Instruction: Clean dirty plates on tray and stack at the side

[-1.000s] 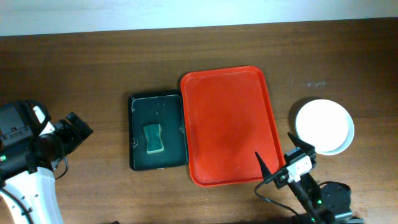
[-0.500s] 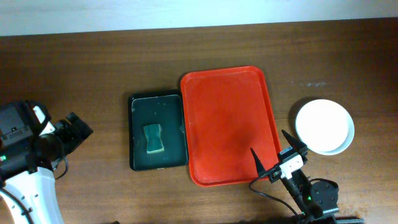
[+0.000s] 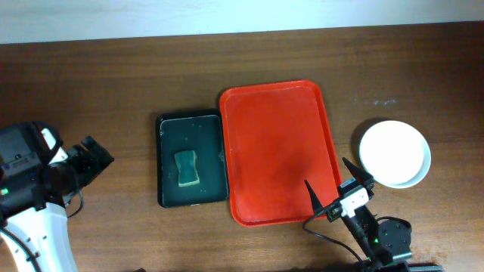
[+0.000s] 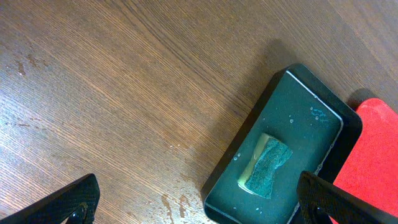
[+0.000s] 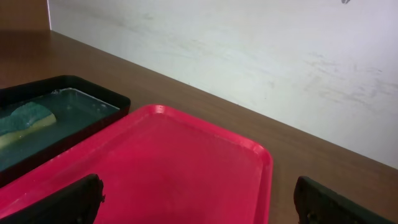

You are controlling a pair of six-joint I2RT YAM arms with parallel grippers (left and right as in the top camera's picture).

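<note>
The red tray (image 3: 276,151) lies in the middle of the table with nothing on it; it also shows in the right wrist view (image 5: 168,168). A stack of plates with a white one on top (image 3: 394,153) rests on the bare wood to the tray's right. My right gripper (image 3: 333,189) is open and empty over the tray's front right corner; in the right wrist view its fingertips (image 5: 199,198) straddle the tray. My left gripper (image 3: 94,155) is open and empty at the far left, over bare wood (image 4: 199,202).
A black tray (image 3: 191,159) holding a green sponge (image 3: 187,168) and water sits left of the red tray; it shows in the left wrist view (image 4: 283,149) with small wet marks on the wood beside it. A white wall runs along the far table edge (image 5: 249,50).
The right gripper moved a little left and down, over the tray's corner, then held still. The left arm has not moved.
</note>
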